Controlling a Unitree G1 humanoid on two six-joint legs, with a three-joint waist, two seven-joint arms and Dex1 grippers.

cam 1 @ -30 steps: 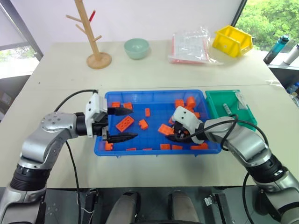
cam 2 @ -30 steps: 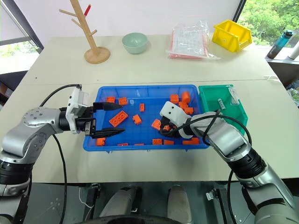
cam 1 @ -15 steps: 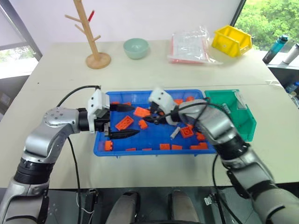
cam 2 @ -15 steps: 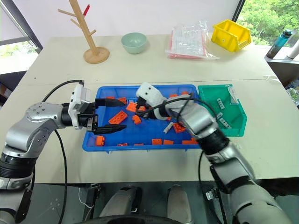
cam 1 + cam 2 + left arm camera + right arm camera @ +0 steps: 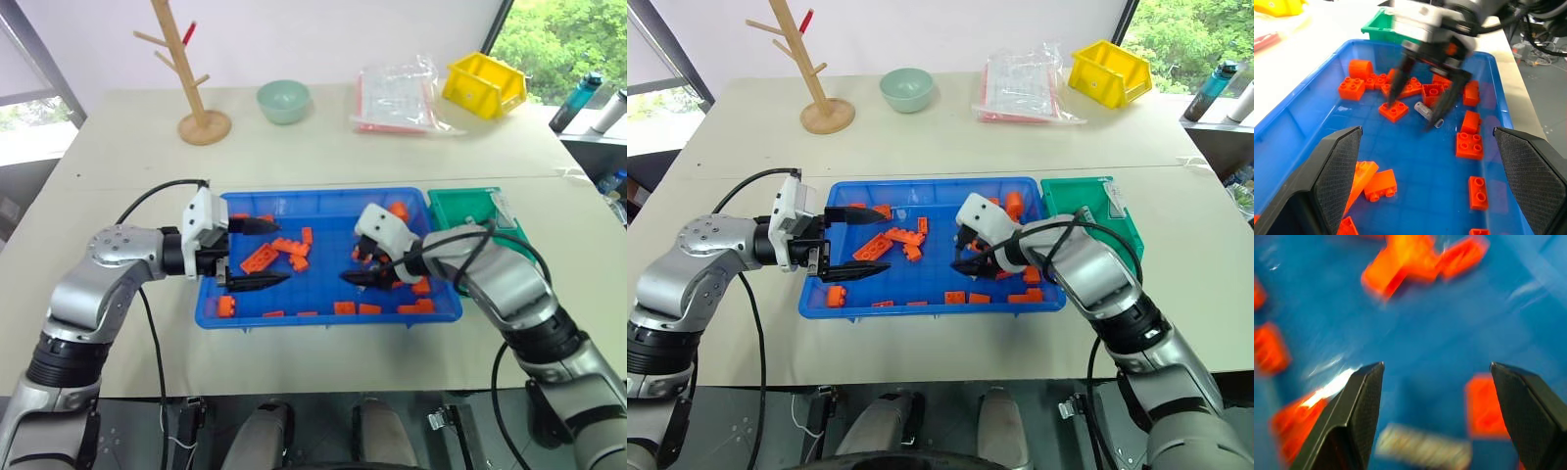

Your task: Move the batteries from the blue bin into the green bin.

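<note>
The blue bin (image 5: 323, 193) lies mid-table, strewn with orange bricks (image 5: 284, 250). One battery (image 5: 1428, 114), a small silver cylinder, rests on the bin floor among bricks right of centre. My right gripper (image 5: 355, 266) hangs open just over it, fingers straddling it, nothing held. Its own wrist view shows the battery (image 5: 1422, 446) low between the spread fingers. Over the bin's left end my left gripper (image 5: 282, 254) stands open and empty, pointing right. The green bin (image 5: 460, 206) sits against the blue bin's right end, partly behind my right arm.
At the far side of the table stand a wooden peg rack (image 5: 204, 125), a pale green bowl (image 5: 283, 100), a clear plastic bag (image 5: 397, 93) and a yellow bin (image 5: 483, 83). Bottles (image 5: 578, 98) stand beyond the table's right edge.
My right gripper swept left across the bin, shoving bricks toward the middle, then came back right and opened wider. The left gripper stayed put.
</note>
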